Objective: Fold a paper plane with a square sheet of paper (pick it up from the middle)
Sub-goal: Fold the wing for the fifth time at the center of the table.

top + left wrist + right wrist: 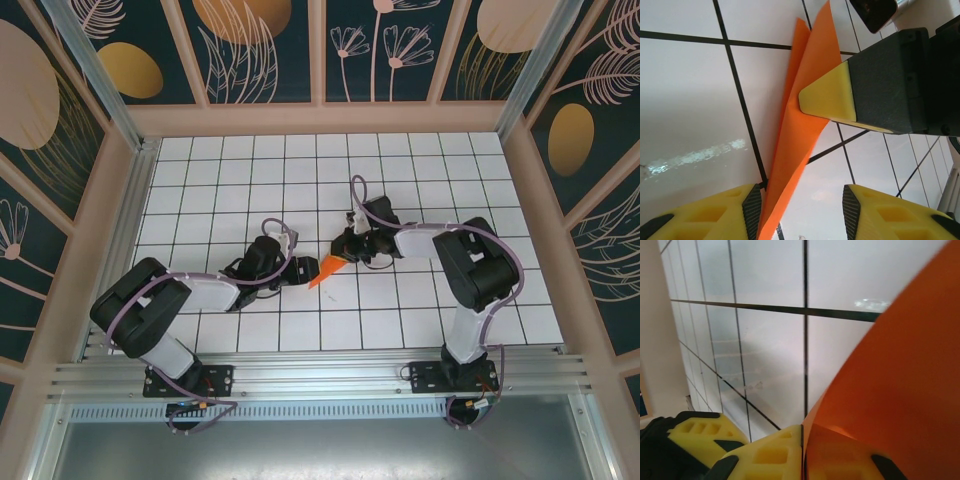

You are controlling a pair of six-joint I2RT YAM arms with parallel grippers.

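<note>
- Near the middle of the white tiled table [400, 160], the orange paper [325, 271] is a narrow folded shape with a sharp tip, set between the two claws; in the top view its wide end points up and to the right, its tip down and to the left
- At the paper's wide end sits the right claw [346, 252]; its jaws are pressed together on the paper, one yellow finger on each face
- From the right wrist camera the paper [900, 390] rises out of the right claw [802, 457] and curves off to the right; its edge runs straight down into the seam between the two fingers; one finger [765, 455] is bare yellow, the other shows tinted orange through the sheet
- At the paper's tip end stands the left claw [292, 263]; its jaws are apart and clamp nothing
- From the left wrist camera the paper [805, 140] is layered, a thinner flap showing behind the main one; its lower end drops between the fingers of the left claw [797, 215], close against the dark pad [752, 210] of the left-hand finger; whether it touches that pad I cannot tell; a clear gap of table separates it from the other finger
- Higher up the paper in that same view, a yellow fingertip [827, 97] of the right claw lies flat against the paper's face, its black body reaching in from the right
</note>
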